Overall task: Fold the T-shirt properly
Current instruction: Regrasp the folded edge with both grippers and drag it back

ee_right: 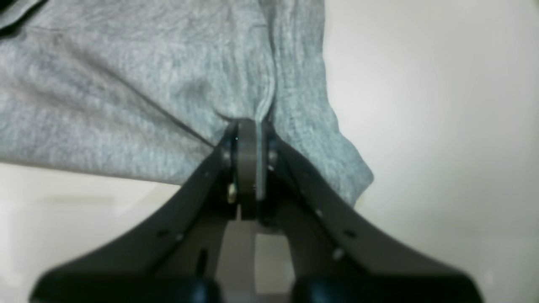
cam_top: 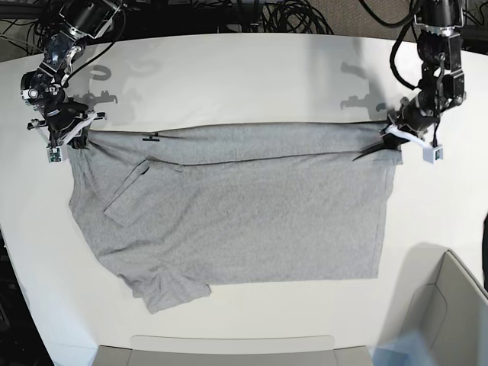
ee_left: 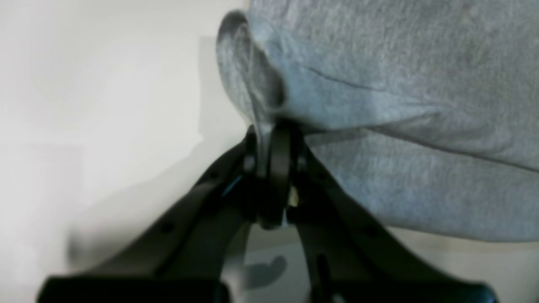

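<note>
The heather-grey T-shirt (cam_top: 244, 221) lies spread across the white table, plain side up, with one sleeve (cam_top: 171, 293) sticking out at the near left. Its far edge is pulled taut between both grippers. My left gripper (cam_top: 390, 141) is at that edge's right end, and in the left wrist view this gripper (ee_left: 271, 130) is shut on a pinch of the T-shirt (ee_left: 400, 84). My right gripper (cam_top: 76, 137) is at the left end, seen closer in the right wrist view as the gripper (ee_right: 248, 126) shut on bunched cloth of the T-shirt (ee_right: 126, 84).
Black cables (cam_top: 290, 15) crowd the table's far edge. A grey bin (cam_top: 450, 305) stands at the near right corner. A flat grey tray (cam_top: 229, 349) lies along the front edge. Bare white table (cam_top: 229, 76) stretches beyond the shirt.
</note>
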